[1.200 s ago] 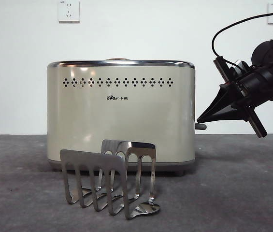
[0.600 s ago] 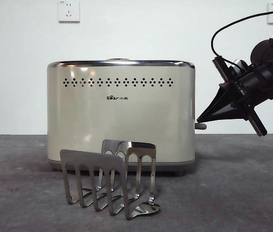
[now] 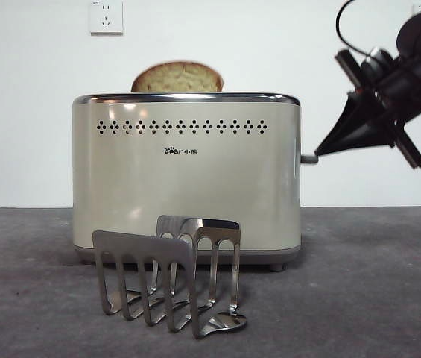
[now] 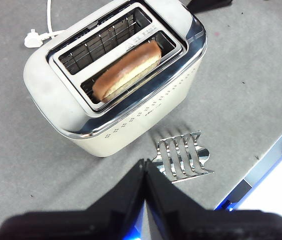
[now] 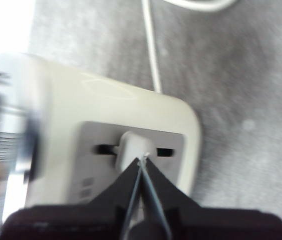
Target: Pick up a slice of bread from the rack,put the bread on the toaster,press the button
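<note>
One closed right tool touches the button — toaster's side.

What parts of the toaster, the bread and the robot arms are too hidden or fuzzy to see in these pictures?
- Slice of bread: front view shows only its domed top; the toaster hides the rest.
- Button: right wrist view is blurred, and the right gripper covers part of it, so actual contact is unclear.
- Right arm: cut off by the front view's right edge.
- Left gripper: its arm is outside every view.
- Rack: its far plates hide behind the near one in the front view.
</note>
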Controlling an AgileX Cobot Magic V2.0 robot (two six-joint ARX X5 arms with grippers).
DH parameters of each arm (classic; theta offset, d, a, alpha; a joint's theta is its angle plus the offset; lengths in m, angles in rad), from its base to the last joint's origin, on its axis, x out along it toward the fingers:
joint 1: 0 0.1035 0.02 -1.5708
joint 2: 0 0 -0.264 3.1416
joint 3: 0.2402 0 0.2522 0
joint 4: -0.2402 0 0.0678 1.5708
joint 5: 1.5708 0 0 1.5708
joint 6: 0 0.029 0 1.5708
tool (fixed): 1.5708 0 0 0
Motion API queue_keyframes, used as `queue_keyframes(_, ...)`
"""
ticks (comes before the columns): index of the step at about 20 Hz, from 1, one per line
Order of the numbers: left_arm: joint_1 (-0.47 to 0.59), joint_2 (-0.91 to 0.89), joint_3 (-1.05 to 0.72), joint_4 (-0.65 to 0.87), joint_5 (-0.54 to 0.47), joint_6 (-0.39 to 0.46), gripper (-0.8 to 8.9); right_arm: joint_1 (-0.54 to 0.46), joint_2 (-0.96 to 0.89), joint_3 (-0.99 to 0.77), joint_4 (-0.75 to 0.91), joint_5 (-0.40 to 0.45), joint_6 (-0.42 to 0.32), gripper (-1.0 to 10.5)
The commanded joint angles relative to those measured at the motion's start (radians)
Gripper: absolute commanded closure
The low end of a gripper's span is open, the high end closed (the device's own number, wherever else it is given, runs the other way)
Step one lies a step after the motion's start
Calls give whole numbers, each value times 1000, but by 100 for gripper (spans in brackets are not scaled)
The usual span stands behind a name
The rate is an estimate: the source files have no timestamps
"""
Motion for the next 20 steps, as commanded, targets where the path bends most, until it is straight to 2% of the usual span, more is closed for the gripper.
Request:
queue_keyframes(1,-1,-4,1,3,-2,5,821,1,-49,-14,-1,0,-12,950)
queue_keyframes(8,-1,-4,1,3,-2,6,821,1,-268,-14,-35,42,-28,950)
queue_keyframes(16,-1,-4,1,3,6,5,819,1,-568,-13,-236,68,-258,948)
queue_keyframes(20,-2,-18,1,3,6,2,819,1,-703,-13,-357,117,-291,948)
